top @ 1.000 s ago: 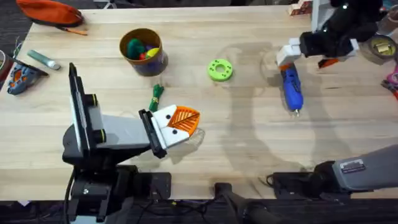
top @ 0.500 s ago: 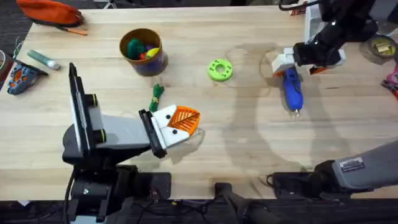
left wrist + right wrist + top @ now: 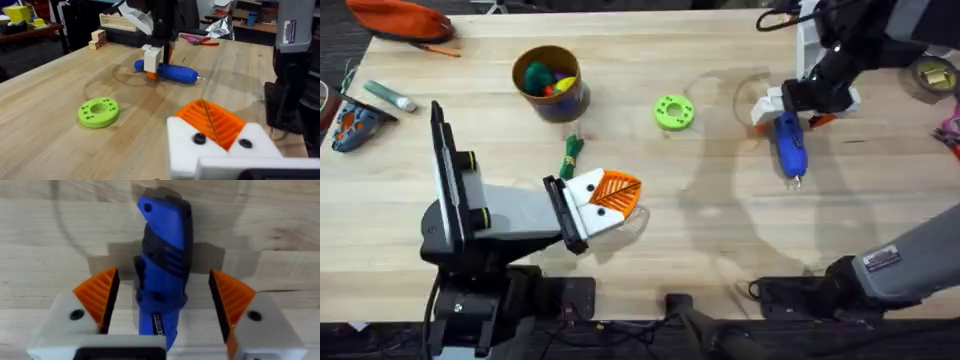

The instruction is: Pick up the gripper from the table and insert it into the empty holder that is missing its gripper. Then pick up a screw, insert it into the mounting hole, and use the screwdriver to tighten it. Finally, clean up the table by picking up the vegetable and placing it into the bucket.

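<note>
Nearest, the left hand (image 3: pixel 610 195) rests closed low over the desk (image 3: pixel 720 230), the vegetable (image 3: pixel 570 152) just beyond it. Farther off, the right hand (image 3: pixel 165 300) hangs open astride the screwdriver (image 3: pixel 789 144), pads (image 3: pixel 100 297) clear of it.

The blue screwdriver (image 3: pixel 789 143) lies flat on the tabletop at the far right, its thin metal tip pointing toward my bases. Seen from my right wrist, its body (image 3: pixel 162 280) sits between my two orange pads, with a gap on each side. The dark-green vegetable (image 3: pixel 570 155) with its tan end lies on the wood just near of the bucket (image 3: pixel 549 83), close to it but apart. The bucket stands upright, yellow inside, dark blue outside, with coloured toys in it.
</note>
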Robot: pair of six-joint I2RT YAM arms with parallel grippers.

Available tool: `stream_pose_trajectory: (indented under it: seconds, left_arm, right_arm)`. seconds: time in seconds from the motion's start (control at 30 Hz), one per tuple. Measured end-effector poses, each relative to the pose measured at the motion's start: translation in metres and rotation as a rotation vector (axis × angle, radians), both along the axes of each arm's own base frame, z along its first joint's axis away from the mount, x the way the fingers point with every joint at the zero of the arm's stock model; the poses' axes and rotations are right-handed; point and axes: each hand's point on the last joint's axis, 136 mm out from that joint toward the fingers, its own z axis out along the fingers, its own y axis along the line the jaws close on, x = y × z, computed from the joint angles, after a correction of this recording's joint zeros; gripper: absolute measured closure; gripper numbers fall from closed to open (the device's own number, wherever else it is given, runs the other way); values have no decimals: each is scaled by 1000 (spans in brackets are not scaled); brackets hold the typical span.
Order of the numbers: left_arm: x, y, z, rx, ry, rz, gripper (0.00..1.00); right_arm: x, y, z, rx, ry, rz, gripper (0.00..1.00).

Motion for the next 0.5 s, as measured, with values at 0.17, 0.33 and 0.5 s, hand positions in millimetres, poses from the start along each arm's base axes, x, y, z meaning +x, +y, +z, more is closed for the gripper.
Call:
stream_pose_trajectory:
  seconds: [0.17, 0.33, 0.5]
  left_arm:
    - [0, 0, 0, 0, 0, 0, 985]
    - [0, 0, 0, 0, 0, 0, 985]
    - [0, 0, 0, 0, 0, 0, 985]
  right_arm:
    - [-5, 1, -10, 8, 41, -4, 38]
    - [-5, 1, -10, 9, 41, -6, 41]
    - [-5, 1, -10, 8, 39, -6, 40]
